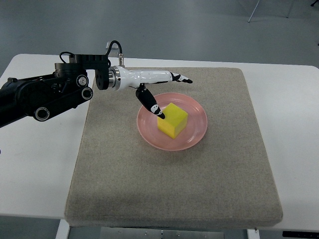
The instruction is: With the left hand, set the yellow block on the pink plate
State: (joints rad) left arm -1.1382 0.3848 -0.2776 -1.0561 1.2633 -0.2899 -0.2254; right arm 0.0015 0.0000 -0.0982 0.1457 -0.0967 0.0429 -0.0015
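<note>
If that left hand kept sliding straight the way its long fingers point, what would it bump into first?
Probably nothing: the left hand points right, past the far rim of the pink plate, over bare grey mat. The yellow block lies off that line. Height is unclear.

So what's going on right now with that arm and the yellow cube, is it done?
Left hand open, holding nothing, beside the yellow block. Block sits on the pink plate. Right arm not in view. Nothing in the way.

This looks like a robotics lab or test room: a plain white table [35, 169] carries a grey felt mat [174, 189] as a work surface, bare grey floor [174, 25] lies beyond at twelve o'clock, and metal furniture legs [255, 11] show at one o'clock.
</note>
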